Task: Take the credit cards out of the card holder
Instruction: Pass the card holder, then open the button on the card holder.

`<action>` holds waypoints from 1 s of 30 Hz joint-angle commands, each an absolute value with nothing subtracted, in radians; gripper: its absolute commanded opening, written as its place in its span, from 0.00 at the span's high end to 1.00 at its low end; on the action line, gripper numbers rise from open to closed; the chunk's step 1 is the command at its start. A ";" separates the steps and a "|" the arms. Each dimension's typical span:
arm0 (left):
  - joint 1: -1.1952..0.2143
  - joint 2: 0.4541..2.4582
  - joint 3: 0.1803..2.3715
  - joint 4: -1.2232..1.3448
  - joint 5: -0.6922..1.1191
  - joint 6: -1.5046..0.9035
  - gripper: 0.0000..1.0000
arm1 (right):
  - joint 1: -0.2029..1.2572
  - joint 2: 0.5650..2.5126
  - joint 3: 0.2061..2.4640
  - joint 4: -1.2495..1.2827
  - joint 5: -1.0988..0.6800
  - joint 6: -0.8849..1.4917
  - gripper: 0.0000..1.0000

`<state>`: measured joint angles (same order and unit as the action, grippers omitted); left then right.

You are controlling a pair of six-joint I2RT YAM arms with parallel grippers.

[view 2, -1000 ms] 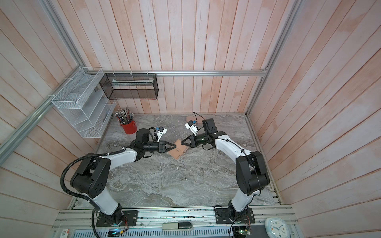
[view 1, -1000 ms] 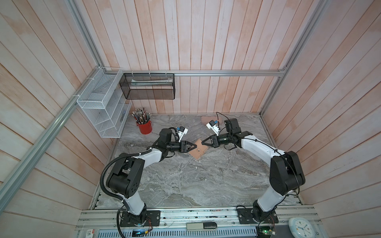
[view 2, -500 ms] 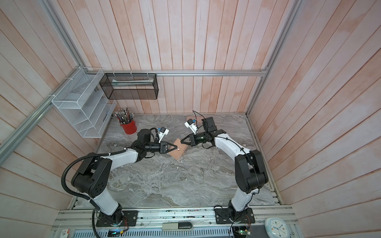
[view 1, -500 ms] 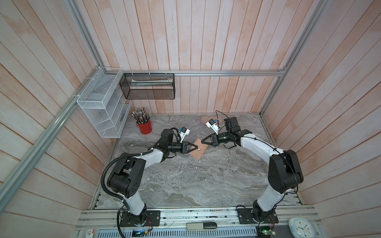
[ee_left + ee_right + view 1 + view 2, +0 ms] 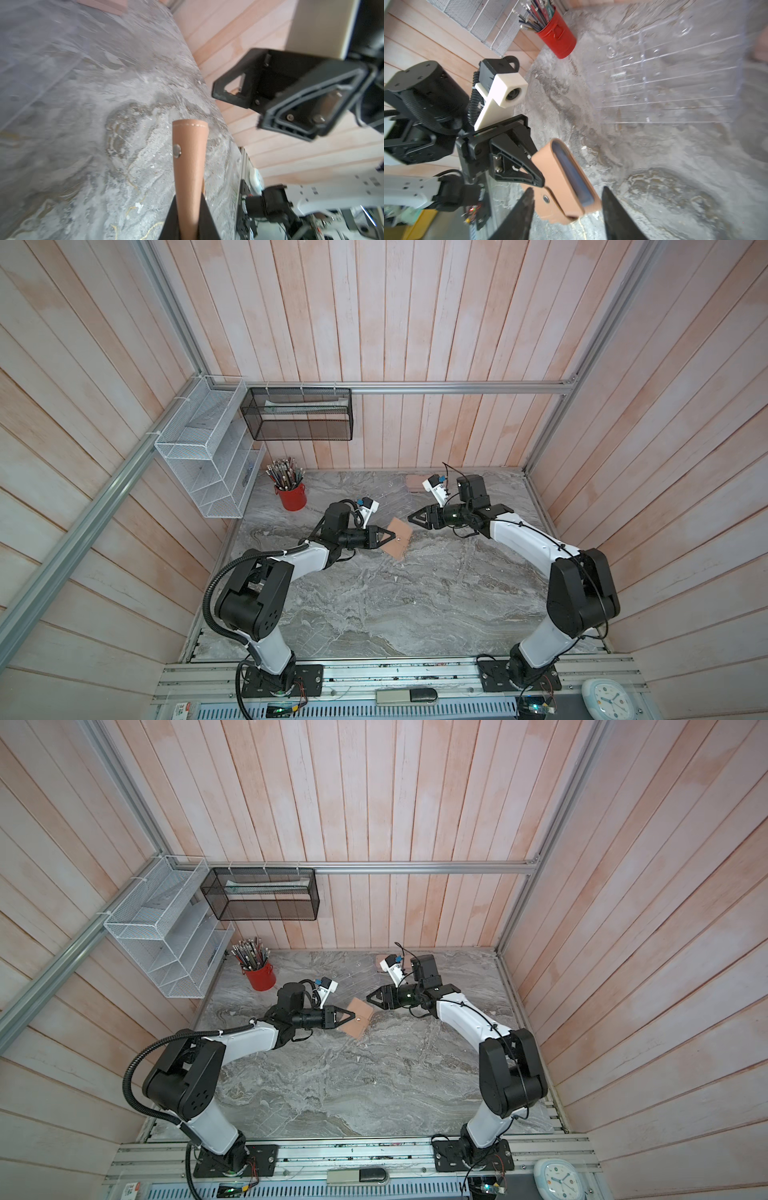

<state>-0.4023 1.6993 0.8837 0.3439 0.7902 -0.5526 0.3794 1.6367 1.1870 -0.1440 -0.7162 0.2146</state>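
The card holder (image 5: pixel 398 537) (image 5: pixel 358 1020) is a tan leather folder, held tilted just above the marble table. My left gripper (image 5: pixel 392 536) (image 5: pixel 353 1017) (image 5: pixel 190 199) is shut on the card holder's (image 5: pixel 190 158) edge near its snap. In the right wrist view the card holder's (image 5: pixel 556 178) open side shows a blue-grey sleeve. My right gripper (image 5: pixel 411 518) (image 5: pixel 369 997) (image 5: pixel 566 191) stands open, with its fingers either side of the holder's near end and apart from it. The credit cards are hidden.
A red cup of pencils (image 5: pixel 291 497) stands at the back left. A clear acrylic rack (image 5: pixel 664 83) lies behind the holder. A pale pink case (image 5: pixel 415 481) lies by the back wall. A white wire shelf (image 5: pixel 208 456) and a black mesh basket (image 5: pixel 297 414) hang on the walls.
My left gripper has closed on the card holder. My right gripper, which was shut at the holder's edge, has opened and let go.
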 commanded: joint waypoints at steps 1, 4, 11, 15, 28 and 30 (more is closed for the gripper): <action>-0.405 1.621 0.867 0.373 0.548 -0.628 1.00 | 0.419 1.556 1.144 -0.063 -0.446 0.313 0.35; -0.415 1.571 0.857 0.401 0.405 -0.721 1.00 | 0.501 1.513 1.118 -0.062 -0.248 0.320 0.27; -0.499 1.498 0.904 0.302 0.097 -0.831 1.00 | 0.608 1.509 1.084 -0.007 -0.065 0.371 0.25; -0.519 1.488 0.920 0.258 0.064 -0.904 1.00 | 0.674 1.529 1.104 -0.001 0.034 0.326 0.23; -0.533 1.463 0.910 0.237 0.126 -1.020 1.00 | 0.698 1.538 1.073 0.089 -0.001 0.251 0.29; -0.532 1.465 0.913 0.238 0.143 -1.032 1.00 | 0.698 1.542 1.072 0.098 -0.017 0.239 0.32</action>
<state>-0.5270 1.4818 0.8921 0.2234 0.1146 -0.9928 0.6895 1.5253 1.0893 0.0612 -0.0010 0.2745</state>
